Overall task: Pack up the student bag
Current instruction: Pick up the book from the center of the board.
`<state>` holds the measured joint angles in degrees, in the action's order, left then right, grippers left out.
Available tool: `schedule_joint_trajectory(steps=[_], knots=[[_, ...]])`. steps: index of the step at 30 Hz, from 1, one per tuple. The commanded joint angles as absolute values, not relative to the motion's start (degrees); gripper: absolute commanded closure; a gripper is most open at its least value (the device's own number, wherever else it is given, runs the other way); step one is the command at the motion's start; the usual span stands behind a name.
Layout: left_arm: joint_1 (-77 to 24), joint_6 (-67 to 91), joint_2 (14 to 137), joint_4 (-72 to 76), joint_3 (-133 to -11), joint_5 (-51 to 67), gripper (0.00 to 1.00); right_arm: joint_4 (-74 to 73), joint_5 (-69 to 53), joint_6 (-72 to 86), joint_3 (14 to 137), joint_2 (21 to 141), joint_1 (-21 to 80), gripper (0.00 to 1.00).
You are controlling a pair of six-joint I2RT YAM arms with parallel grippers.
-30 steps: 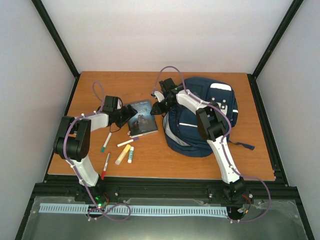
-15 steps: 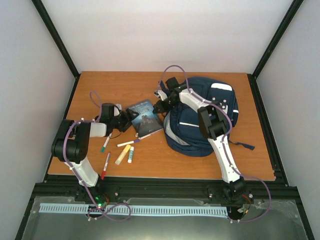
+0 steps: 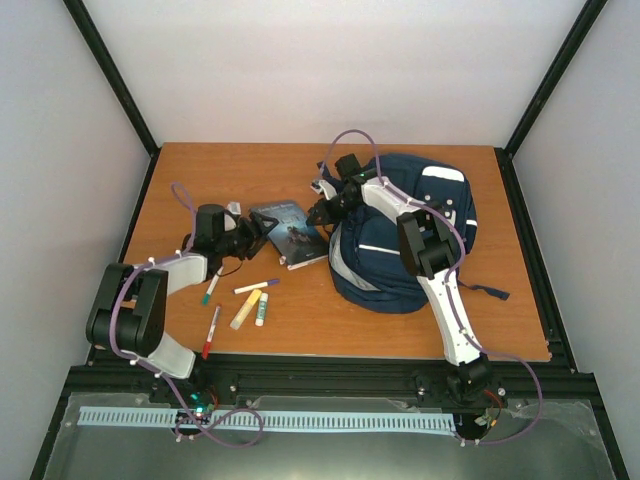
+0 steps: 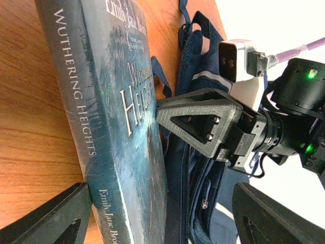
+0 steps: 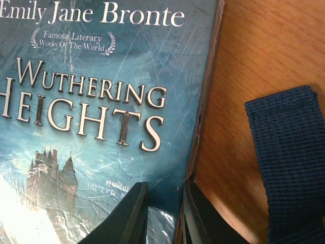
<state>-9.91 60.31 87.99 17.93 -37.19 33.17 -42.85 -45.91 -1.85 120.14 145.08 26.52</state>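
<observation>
The student bag lies on the right half of the wooden table, its navy bulk with white stripes under the right arm's forearm. Just off the bag's left flank lies a Wuthering Heights paperback, cover up, and both tools meet at it.

The right gripper reaches past the bag's upper left corner to the book's right-hand edge. Its fingers stand close together with that edge in the narrow gap between them, one on the cover, so it is pinching the book. Whether the other finger sits under the book or only against its side is hard to tell. A blue webbing strap of the bag rests on the table just beside this gripper.

The left gripper is at the book's spine side, well apart from the bag, with its jaws spread wide and holding nothing. In its wrist view the spine is just beside one fingertip, and the bag shows beyond the book.

Several markers and a yellow highlighter lie nearer the front edge, apart from the bag.
</observation>
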Motion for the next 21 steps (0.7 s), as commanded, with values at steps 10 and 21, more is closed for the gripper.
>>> schedule_joint_trajectory(steps=[10,21], knots=[[-15.5,64.5,96.6,29.9,-44.4,35.9,0.31,-45.8,-49.6,-1.9,116.7,149.1,30.0,0.81],[-16.0,64.1,90.9,26.6,-42.2,31.2,0.53,-45.8,-49.6,-1.9,116.5,148.6,30.0,0.79]])
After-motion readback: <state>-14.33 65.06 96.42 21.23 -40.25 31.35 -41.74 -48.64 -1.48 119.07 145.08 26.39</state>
